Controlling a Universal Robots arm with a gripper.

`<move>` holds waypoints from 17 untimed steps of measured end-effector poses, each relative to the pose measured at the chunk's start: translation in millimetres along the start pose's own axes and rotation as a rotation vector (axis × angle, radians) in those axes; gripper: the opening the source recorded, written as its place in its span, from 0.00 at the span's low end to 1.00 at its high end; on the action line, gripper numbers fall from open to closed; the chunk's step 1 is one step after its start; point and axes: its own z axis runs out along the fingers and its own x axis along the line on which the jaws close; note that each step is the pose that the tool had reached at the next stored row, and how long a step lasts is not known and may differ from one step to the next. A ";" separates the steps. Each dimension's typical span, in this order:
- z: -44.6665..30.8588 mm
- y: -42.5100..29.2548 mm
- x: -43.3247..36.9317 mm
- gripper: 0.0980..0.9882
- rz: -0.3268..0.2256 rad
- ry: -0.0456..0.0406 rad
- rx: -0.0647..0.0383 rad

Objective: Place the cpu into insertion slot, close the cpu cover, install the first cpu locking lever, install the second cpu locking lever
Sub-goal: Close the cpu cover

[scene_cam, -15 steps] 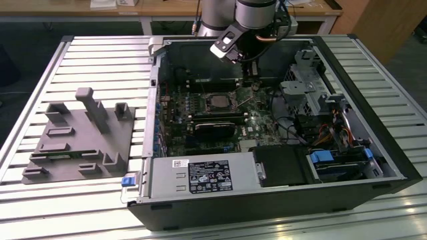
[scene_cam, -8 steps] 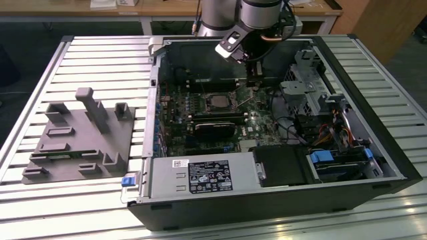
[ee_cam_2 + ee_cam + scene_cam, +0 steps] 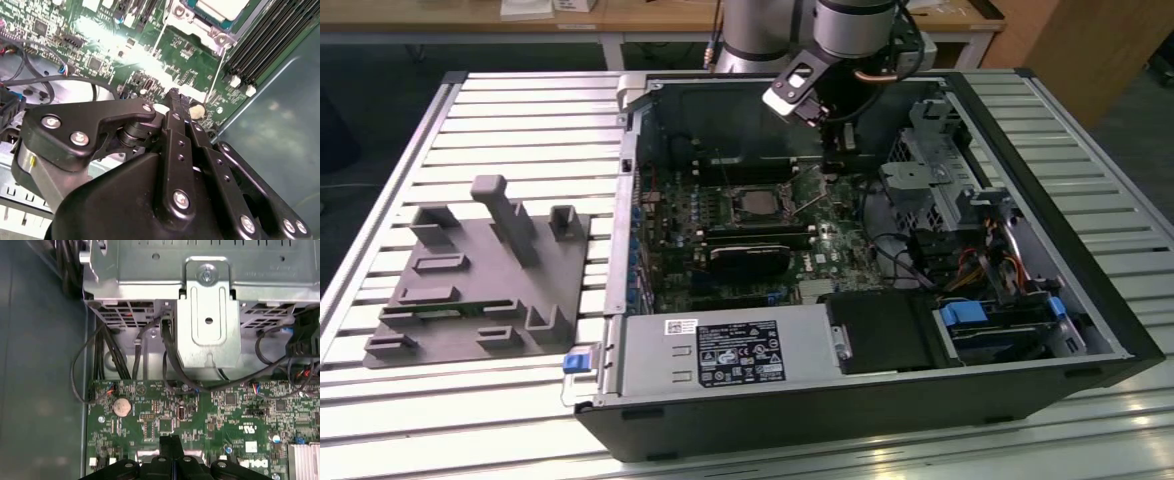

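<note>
Robotics lab: slatted aluminium workbench (image 3: pixel 520 110)

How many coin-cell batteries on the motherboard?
1: a round silvery coin-cell battery near the green motherboard edge beside the dark case wall, in the first wrist view. More may be hidden elsewhere.

Case (image 3: pixel 854 425) sits on the table (image 3: pixel 520 110), fixture (image 3: pixel 480 275) beside it on the exterior view's left. Inside, the slot (image 3: pixel 731 205) is mid-board with the cpu (image 3: pixel 220 7) in it. Drive cage (image 3: pixel 947 170) is on the exterior view's right, power supply (image 3: pixel 720 355) nearest the camera. Gripper (image 3: pixel 834 135) hangs over the board (image 3: pixel 834 250), beyond the slot.
</note>
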 end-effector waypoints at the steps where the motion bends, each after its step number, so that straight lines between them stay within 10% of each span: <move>1: 0.1 1.4 0.0 0.01 0.000 0.0000 0.000; 17: 11.3 13.7 0.3 0.01 0.000 -0.0002 0.011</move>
